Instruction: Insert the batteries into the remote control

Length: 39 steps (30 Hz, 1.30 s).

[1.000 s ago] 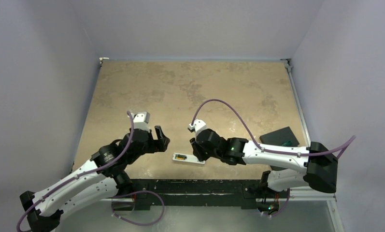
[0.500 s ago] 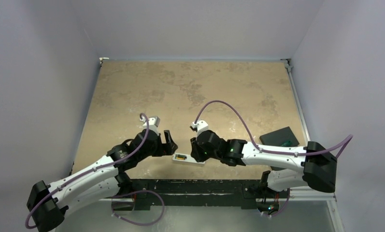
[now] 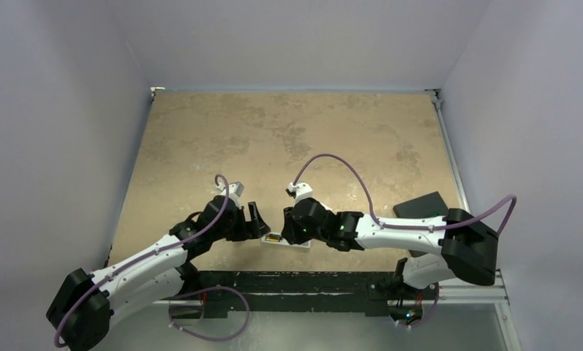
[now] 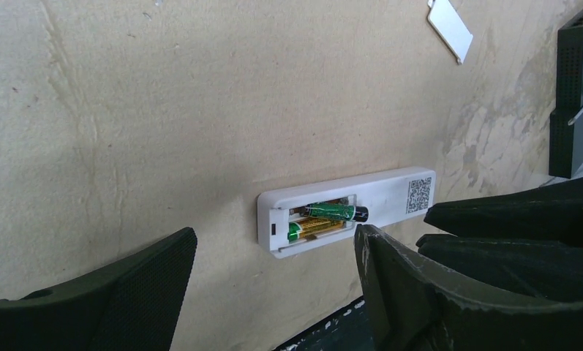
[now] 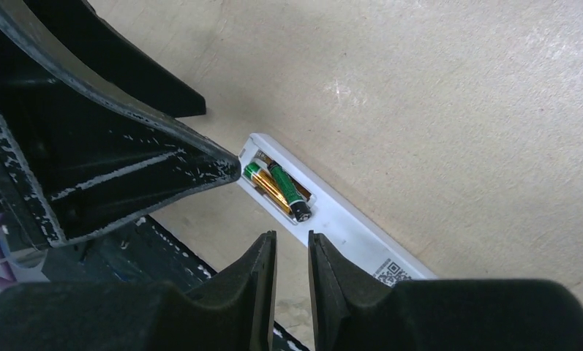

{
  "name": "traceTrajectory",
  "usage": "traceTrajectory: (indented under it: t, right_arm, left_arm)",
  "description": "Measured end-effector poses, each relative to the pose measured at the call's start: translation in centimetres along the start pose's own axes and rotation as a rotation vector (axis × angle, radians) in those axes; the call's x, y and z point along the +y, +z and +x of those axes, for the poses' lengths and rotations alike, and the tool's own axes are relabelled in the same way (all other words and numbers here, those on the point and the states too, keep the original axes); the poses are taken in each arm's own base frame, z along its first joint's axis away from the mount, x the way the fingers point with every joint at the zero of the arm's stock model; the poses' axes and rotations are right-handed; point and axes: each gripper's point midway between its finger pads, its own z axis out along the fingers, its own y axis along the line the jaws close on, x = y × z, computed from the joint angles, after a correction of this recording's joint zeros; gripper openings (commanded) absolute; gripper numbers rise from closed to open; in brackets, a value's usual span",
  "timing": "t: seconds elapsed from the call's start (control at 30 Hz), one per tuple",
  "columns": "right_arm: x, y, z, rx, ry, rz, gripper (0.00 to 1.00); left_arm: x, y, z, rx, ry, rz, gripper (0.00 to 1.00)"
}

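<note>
The remote control (image 3: 287, 242) lies back up near the table's front edge, with its recess open. Both batteries (image 3: 273, 238) are in the recess. In the left wrist view the gold one (image 4: 314, 229) lies flat and the dark green one (image 4: 337, 212) lies tilted, one end over the recess edge on the remote (image 4: 387, 194). My left gripper (image 3: 257, 221) is wide open and empty just left of the remote, as its wrist view (image 4: 273, 235) shows. My right gripper (image 3: 291, 228) hovers over the remote (image 5: 347, 227) next to the dark battery (image 5: 288, 194). Its jaws (image 5: 292, 240) are almost together and hold nothing.
A black flat pad (image 3: 422, 205) lies at the right, and also shows in the left wrist view (image 4: 577, 88). A small white cover plate (image 4: 449, 28) lies farther back on the table. The dark front rail (image 3: 295, 281) runs just below the remote.
My left arm has swung right, bringing its open gripper up to the remote's left end. My right gripper has shifted slightly left over the remote. The remote has not moved.
</note>
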Motion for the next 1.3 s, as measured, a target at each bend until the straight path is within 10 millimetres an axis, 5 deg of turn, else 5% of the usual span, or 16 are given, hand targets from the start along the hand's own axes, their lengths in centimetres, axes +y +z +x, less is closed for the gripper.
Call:
traceTrajectory:
  t: [1.3]
  right_arm:
    - [-0.4, 2.4, 1.5, 0.037, 0.081, 0.038, 0.22]
  left_arm:
    - [-1.3, 1.7, 1.0, 0.045, -0.01, 0.125, 0.6]
